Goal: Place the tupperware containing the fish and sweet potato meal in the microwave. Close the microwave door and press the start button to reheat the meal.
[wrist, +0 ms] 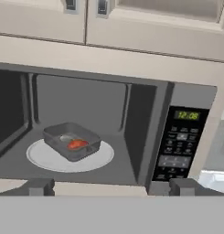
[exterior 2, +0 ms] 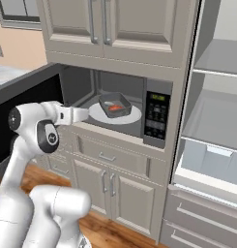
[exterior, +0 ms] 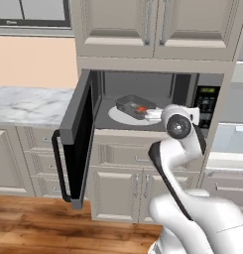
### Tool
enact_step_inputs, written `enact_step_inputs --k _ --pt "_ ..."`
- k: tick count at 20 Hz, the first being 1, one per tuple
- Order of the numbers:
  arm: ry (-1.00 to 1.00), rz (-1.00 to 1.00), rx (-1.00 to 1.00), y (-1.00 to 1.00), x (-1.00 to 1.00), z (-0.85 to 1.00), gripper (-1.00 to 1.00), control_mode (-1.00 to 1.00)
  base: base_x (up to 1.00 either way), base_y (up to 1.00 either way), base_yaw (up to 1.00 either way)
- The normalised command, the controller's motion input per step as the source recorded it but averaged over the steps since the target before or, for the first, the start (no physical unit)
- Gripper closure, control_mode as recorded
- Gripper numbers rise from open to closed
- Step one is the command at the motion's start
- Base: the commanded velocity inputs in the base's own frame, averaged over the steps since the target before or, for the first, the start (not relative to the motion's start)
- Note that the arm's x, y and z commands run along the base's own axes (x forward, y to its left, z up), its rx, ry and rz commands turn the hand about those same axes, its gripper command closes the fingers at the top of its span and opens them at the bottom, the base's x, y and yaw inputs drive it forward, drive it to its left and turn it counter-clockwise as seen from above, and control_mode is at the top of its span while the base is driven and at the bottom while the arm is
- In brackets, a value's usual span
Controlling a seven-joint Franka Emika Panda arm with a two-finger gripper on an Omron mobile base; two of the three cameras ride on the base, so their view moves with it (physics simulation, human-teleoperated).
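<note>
At the far left, a marble tabletop (exterior: 29, 104) runs along the peach wall. Just right of it the microwave door (exterior: 78, 136) stands swung wide open, its dark glass edge-on to the left base camera and its vertical black bar handle (exterior: 60, 166) hanging at the outer edge.

Inside the built-in microwave (exterior: 143, 106), the white round turntable (wrist: 49, 157) lies on the cavity floor. The dark-grey tupperware (wrist: 72, 141) sits on the turntable, upright and turned at an angle to the cavity walls. In it lies the fish and sweet potato meal (wrist: 77, 144), an orange-red chunk beside a pale grey piece.

The jaws (wrist: 112, 187) are spread wide and hold nothing; the two dark fingertips (wrist: 40, 186) stand at the front lip of the cavity, apart from the tub. In the left base view the white arm's wrist (exterior: 178, 124) hovers at the right front of the opening.

To the right of the cavity, the dark keypad panel (wrist: 179, 144) carries a green display (wrist: 186, 114) at its top. Beige cabinet doors (exterior 2: 108, 24) hang above the microwave, and drawers (exterior 2: 108, 155) sit below it. Farthest right, in the right base view, stands an open grey compartment with shelves (exterior 2: 212, 116).
</note>
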Motion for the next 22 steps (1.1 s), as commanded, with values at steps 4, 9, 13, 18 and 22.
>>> enact_step_inputs --k 4,9,13,18,22 --pt "0.06 0.38 -0.27 0.5 -1.0 0.64 -1.0 -1.0 0.0 0.0 0.0" --pt "0.17 0.31 -0.26 0.73 -0.98 0.56 -1.0 -1.0 0.0 0.0 0.0" --pt "0.19 0.22 -0.26 0.59 -1.0 0.28 -1.0 -1.0 0.0 0.0 0.0" --pt "0.14 0.14 -0.32 0.68 -0.81 0.01 -1.0 -1.0 0.0 0.0 0.0" --pt "0.02 0.08 -0.4 0.93 -0.11 -0.38 -1.0 -1.0 0.0 0.0 0.0"
